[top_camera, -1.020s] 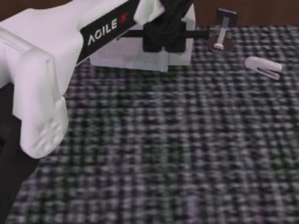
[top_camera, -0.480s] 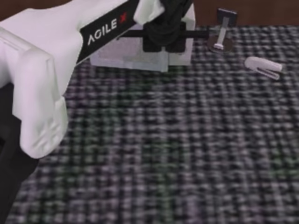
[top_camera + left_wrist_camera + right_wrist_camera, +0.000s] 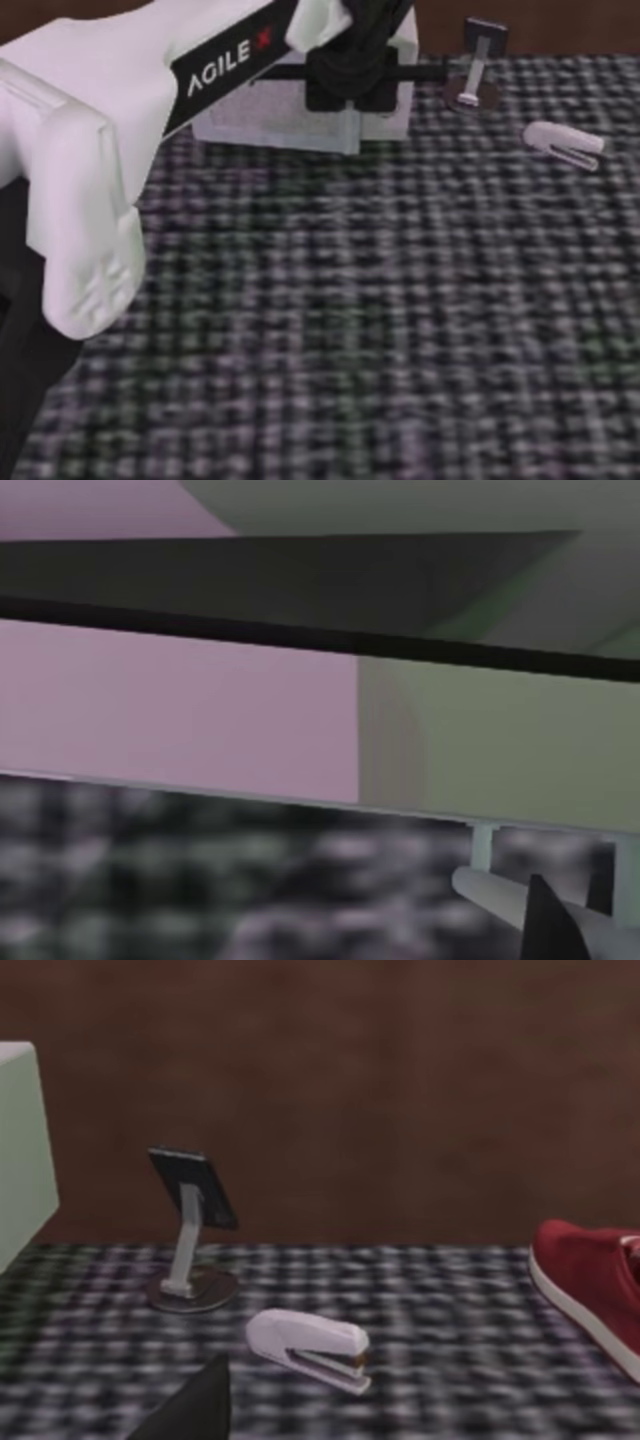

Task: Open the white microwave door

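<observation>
Reaching over the large boxy white microwave [image 3: 300, 115] at the table's far edge, my left gripper [image 3: 345, 75] sits at its hinged flat white door [image 3: 180, 715] — finger state I cannot tell. Stiff, light-swinging panel; take the slim bar handle [image 3: 500, 895].

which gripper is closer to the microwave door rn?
Left. The left gripper is right at the front of the microwave, over the door. The right gripper does not appear in the top view; its wrist camera shows the microwave's edge at the left, plus a phone stand, a stapler and a red shoe.
</observation>
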### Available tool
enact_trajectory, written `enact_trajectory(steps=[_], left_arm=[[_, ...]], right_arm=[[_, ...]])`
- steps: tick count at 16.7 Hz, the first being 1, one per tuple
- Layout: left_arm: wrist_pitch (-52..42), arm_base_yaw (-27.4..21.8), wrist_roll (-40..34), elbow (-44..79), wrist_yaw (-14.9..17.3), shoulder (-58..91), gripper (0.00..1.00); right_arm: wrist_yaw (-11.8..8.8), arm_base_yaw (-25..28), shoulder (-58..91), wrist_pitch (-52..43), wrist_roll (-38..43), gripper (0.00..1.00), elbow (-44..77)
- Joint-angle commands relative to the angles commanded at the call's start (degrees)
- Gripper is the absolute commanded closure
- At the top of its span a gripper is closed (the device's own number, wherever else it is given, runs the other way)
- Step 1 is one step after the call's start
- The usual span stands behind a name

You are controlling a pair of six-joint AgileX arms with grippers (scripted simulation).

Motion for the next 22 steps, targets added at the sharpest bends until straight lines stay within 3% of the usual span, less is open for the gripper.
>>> enact_trajectory(steps=[11,22], left_arm=[[4.87,0.27,3.75,-8.92,1.74,-5.04,1.00],[4.87,0.27,3.76,-8.93,1.75,-5.05,1.00]], right_arm=[[0.00,0.00,0.00,0.00,0.00,0.00,0.00],[0.00,0.00,0.00,0.00,0.00,0.00,0.00]])
